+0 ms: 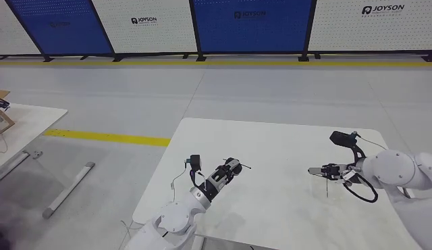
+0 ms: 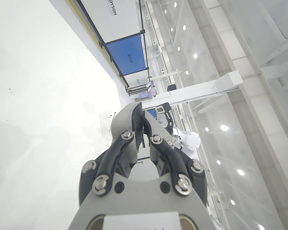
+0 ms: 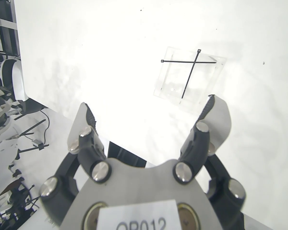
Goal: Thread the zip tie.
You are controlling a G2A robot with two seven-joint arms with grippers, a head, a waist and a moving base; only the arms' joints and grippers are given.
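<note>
We see the right gripper (image 3: 148,101) spread wide near crossed zip ties (image 3: 194,62) on a clear tray (image 3: 163,80). The left gripper (image 2: 142,108) is closed; both bear printed labels (image 3: 136,216).

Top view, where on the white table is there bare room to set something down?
Bare: the middle stretch of the table between the left gripper and the right gripper, and the far band beyond them. Crowded: by the right gripper, where the clear tray holds two crossed zip ties.

White table (image 1: 270,203) bearing a clear square tray (image 3: 206,77), yellow floor line (image 1: 101,137) alongside, blue and white pegboard panels (image 1: 270,34) behind.
</note>
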